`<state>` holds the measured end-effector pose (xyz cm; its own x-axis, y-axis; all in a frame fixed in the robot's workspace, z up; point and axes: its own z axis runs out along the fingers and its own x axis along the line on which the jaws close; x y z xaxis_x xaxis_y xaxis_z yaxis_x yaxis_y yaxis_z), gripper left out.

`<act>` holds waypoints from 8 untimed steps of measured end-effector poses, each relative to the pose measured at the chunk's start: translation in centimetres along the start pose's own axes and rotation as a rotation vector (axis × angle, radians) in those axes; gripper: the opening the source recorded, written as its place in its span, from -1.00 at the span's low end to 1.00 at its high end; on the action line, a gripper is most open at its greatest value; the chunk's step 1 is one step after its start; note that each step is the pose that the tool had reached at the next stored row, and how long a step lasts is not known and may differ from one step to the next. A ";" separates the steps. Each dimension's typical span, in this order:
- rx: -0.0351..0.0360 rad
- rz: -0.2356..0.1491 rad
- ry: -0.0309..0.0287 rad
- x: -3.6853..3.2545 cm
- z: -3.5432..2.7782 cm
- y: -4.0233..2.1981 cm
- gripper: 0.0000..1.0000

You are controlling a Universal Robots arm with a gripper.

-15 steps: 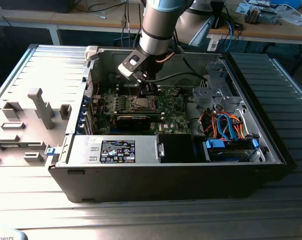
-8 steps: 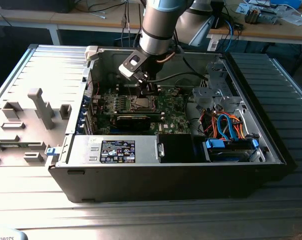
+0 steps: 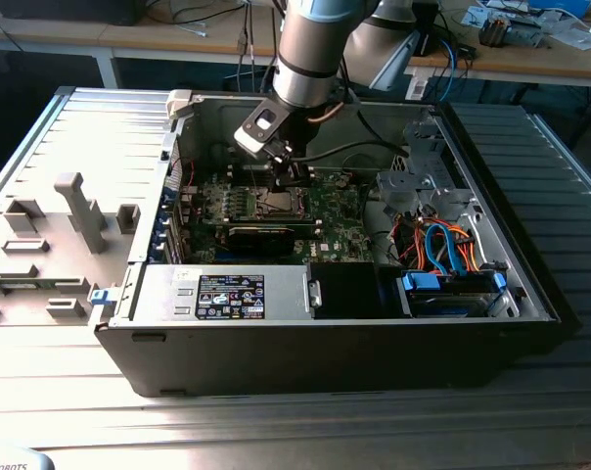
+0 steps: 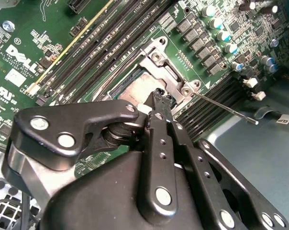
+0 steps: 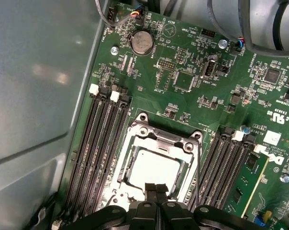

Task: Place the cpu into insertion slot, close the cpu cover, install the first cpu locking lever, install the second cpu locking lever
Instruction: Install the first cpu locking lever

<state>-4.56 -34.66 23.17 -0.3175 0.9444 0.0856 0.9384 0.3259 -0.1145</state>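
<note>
Ribbed metal tabletop [image 3: 276, 421] carries an open computer case [image 3: 276, 343]. Inside it, the gripper [image 5: 156, 188] has its fingers pressed together with nothing between them, tips at the edge of the cpu cover [image 5: 159, 137]. The cover lies flat over the cpu [image 5: 154, 167], which sits in the insertion slot [image 3: 274, 204]. 1 thin locking lever [image 4: 226, 108] juts free beside the socket. This looks like a lever step: a steady, low push, clear of the motherboard [image 5: 183, 81], would suit. The arm [image 3: 305, 49] stands nearly upright over the case.
</note>
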 end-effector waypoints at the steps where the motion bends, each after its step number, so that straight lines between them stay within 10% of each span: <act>1: 0.0005 -0.005 -0.0007 0.00 0.00 0.00 -0.79; 8: 0.0035 -0.040 -0.0049 0.00 0.02 0.00 -0.79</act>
<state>-4.57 -34.66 23.15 -0.3555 0.9308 0.0853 0.9245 0.3636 -0.1146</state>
